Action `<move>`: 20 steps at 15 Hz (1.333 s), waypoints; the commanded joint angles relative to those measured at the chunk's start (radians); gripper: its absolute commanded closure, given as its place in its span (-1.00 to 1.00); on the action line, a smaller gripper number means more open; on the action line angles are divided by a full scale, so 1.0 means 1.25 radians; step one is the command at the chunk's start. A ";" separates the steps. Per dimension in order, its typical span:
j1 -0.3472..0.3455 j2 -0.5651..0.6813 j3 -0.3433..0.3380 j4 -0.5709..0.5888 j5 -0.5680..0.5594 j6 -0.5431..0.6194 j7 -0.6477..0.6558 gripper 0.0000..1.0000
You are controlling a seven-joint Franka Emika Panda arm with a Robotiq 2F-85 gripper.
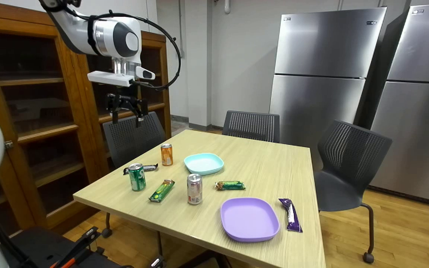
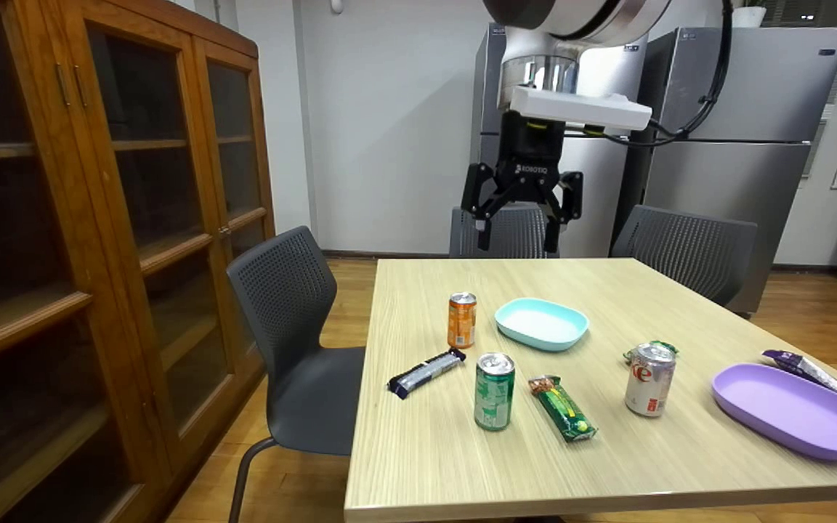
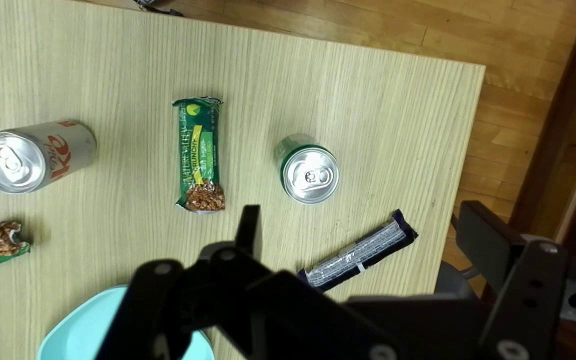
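Note:
My gripper (image 1: 126, 121) (image 2: 518, 244) (image 3: 368, 225) is open and empty, high above the table. In the wrist view a dark wrapped bar (image 3: 360, 254) (image 2: 426, 373) lies between its fingers, well below them. A green can (image 3: 310, 174) (image 1: 137, 178) stands upright beside that bar. A green granola bar (image 3: 200, 155) (image 2: 562, 408) lies between this can and a silver can (image 3: 38, 156) (image 2: 650, 381), also upright. An orange can (image 1: 167, 155) (image 2: 461, 321) stands near a teal plate (image 1: 204, 163) (image 3: 78, 330); the wrist view does not show this can.
A wooden table (image 1: 266, 160) bears everything. A second green bar (image 1: 229, 185), a purple plate (image 1: 250, 219) and a purple-wrapped bar (image 1: 292, 216) lie on it. Grey chairs (image 1: 348, 167) (image 2: 302, 319) stand around it. A wooden cabinet (image 2: 171, 247) and steel refrigerators (image 1: 318, 96) stand behind.

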 commanded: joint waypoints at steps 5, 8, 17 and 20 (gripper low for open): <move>0.019 0.075 -0.010 0.027 -0.016 0.028 0.054 -1.00; 0.023 0.099 -0.010 0.035 -0.011 0.027 0.062 -1.00; 0.067 0.170 -0.031 0.031 -0.036 0.130 0.144 -1.00; 0.092 0.185 -0.057 0.028 -0.076 0.164 0.207 -1.00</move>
